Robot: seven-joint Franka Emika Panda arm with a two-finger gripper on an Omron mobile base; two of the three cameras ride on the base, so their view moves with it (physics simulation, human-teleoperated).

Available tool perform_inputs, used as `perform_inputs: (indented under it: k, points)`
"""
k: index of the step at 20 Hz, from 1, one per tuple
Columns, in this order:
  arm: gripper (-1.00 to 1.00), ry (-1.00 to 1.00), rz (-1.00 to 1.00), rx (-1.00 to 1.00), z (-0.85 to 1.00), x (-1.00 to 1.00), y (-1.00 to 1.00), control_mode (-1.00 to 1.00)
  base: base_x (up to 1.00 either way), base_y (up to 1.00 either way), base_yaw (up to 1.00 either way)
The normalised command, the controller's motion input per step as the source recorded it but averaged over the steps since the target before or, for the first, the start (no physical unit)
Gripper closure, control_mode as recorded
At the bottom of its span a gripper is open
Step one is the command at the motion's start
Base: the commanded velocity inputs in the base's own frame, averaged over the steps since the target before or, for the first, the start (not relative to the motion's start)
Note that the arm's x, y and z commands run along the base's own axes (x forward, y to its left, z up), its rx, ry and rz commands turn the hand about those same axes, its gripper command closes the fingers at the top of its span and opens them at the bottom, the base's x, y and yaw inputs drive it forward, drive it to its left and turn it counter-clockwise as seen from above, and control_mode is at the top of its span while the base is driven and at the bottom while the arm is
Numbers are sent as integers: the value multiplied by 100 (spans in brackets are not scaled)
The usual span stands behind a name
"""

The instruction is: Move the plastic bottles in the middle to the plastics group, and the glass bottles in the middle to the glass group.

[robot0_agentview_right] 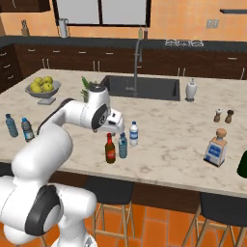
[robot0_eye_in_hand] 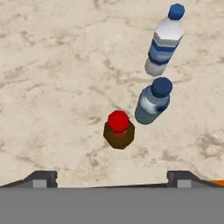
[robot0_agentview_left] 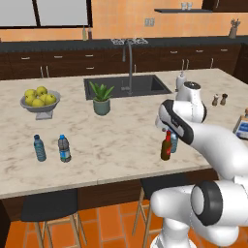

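Standing nearest the counter's (robot0_agentview_right: 159, 159) front edge, the brown glass bottle (robot0_agentview_right: 110, 148) with its red top is upright, with the plainer blue-tinted water bottle (robot0_agentview_right: 123, 145) just beside it and the white-labelled water bottle (robot0_agentview_right: 134, 133) a little farther back; all three are apart from one another. Above them hangs the gripper (robot0_eye_in_hand: 112, 177), its fingers spread wide and holding nothing, the brown bottle's red cap lying above the gap between the fingertips in the hand view. Open marble runs to either side of this trio. Far along the front edge to the left stand the teal-blue bottle (robot0_agentview_left: 39, 148) and the dark grey bottle (robot0_agentview_left: 64, 148), close together. Toward the right end sits the pale bottle (robot0_agentview_right: 216, 147) with the blue-and-white label. Farther back, a grey bowl (robot0_agentview_left: 40, 103) holds yellow-green fruit (robot0_agentview_left: 39, 96), a pot (robot0_agentview_left: 101, 106) holds a spiky plant, and the sink (robot0_agentview_left: 127, 86) lies sunk beyond.
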Motion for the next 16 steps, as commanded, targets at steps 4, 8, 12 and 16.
perform_inputs:
  k: [4,8,12,16]
  points:
    - [-100,-6,6,-2,-15,21,-3,-100,0,0,0]
    - [-100,-1,2,-7,-34,0,-1,-100,0,0,0]
    - [-100,0,0,-6,-38,0,0,-100,0,0,0]
    - [-100,0,0,-2,-28,3,0,-100,0,0,0]
